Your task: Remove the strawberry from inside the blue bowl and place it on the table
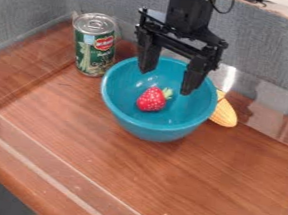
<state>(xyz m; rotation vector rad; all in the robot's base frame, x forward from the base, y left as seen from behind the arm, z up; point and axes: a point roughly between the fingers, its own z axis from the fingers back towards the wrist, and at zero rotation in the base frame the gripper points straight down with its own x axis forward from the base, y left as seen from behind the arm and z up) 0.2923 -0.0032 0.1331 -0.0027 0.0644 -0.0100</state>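
Your pincer (173, 73) points straight down over the bowl (159, 117), jaws wide apart w/ nothing held. Strawberry (152, 100) sits inside, just below.

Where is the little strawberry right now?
The strawberry lies inside the blue bowl at mid-table, right of the can, beneath the open gripper.

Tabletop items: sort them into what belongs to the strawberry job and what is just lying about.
For the job:
- strawberry, in the bowl
- blue bowl
- table
- gripper, open above the bowl

Just lying about:
- can, left of the bowl
- orange-yellow oblong item, at the bowl's right
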